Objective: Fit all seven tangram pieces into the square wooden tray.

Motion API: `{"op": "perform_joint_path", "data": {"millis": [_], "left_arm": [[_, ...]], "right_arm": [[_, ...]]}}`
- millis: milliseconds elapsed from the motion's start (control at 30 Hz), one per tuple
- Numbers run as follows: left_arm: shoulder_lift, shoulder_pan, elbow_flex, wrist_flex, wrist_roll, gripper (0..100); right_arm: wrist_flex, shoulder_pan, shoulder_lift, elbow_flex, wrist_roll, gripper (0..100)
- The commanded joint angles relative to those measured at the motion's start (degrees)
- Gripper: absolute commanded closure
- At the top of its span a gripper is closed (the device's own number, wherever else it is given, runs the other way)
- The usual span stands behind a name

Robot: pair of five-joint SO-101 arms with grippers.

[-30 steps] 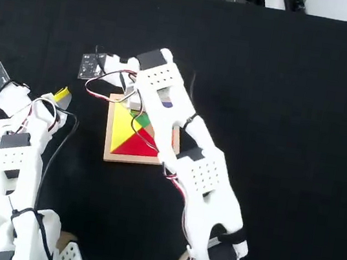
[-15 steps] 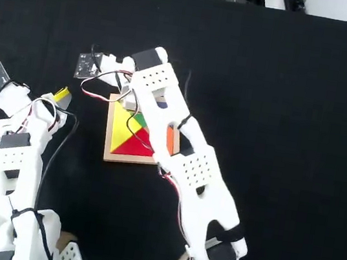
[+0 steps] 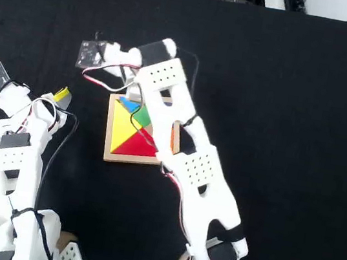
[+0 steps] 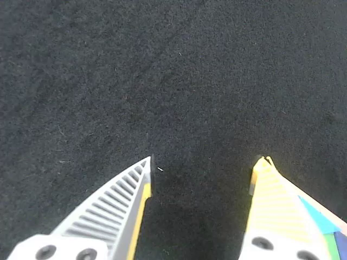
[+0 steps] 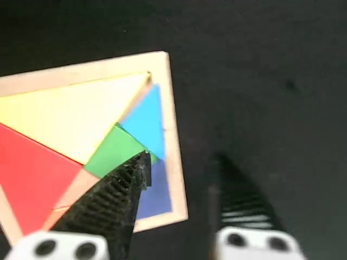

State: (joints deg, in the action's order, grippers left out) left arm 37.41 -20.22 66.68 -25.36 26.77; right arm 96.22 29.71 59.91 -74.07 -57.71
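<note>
The square wooden tray point(image 3: 108, 153) lies mid-table with a yellow triangle point(image 3: 122, 126), a red triangle point(image 3: 137, 145), a green piece point(image 3: 141, 120), a light blue triangle point(image 3: 127, 104) and an orange piece point(image 3: 176, 140) in it. My right gripper point(image 5: 181, 160) is open at the tray's far edge. One finger point(image 5: 122, 195) hangs over the green piece point(image 5: 111, 153) and a dark blue piece point(image 5: 158, 190), the other over the cloth outside the rim point(image 5: 174, 135). The light blue triangle point(image 5: 147, 122) lies flat in the corner. My left gripper point(image 4: 206, 162) is open over bare cloth, left of the tray.
Black cloth point(image 3: 292, 121) covers the whole table. The right arm point(image 3: 183, 151) stretches across the tray's right half and hides part of it. The left arm point(image 3: 13, 152) stands along the table's left side. Cables and equipment sit beyond the far edge.
The right gripper has drawn back toward the tray's far edge, uncovering the light blue triangle in the tray corner. The left arm has kept still.
</note>
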Motion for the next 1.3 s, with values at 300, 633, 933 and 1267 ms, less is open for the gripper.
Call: {"op": "perform_joint_path", "data": {"millis": [300,633,933,1267], "left_arm": [[1.5,-0.6,-1.2,1.1,0.3,71],[1.4,-0.6,-1.2,1.1,0.2,71],[1.1,0.0,-1.2,1.1,0.2,71],[1.1,0.0,-1.1,1.2,0.2,71]], "right_arm": [[-5.5,-1.9,10.6,-10.3,5.2,98.8],[3.2,-2.3,9.5,-21.6,5.2,98.8],[4.1,-10.8,1.2,-20.1,11.5,98.8],[-2.7,-11.5,15.7,-21.3,11.4,98.8]]}}
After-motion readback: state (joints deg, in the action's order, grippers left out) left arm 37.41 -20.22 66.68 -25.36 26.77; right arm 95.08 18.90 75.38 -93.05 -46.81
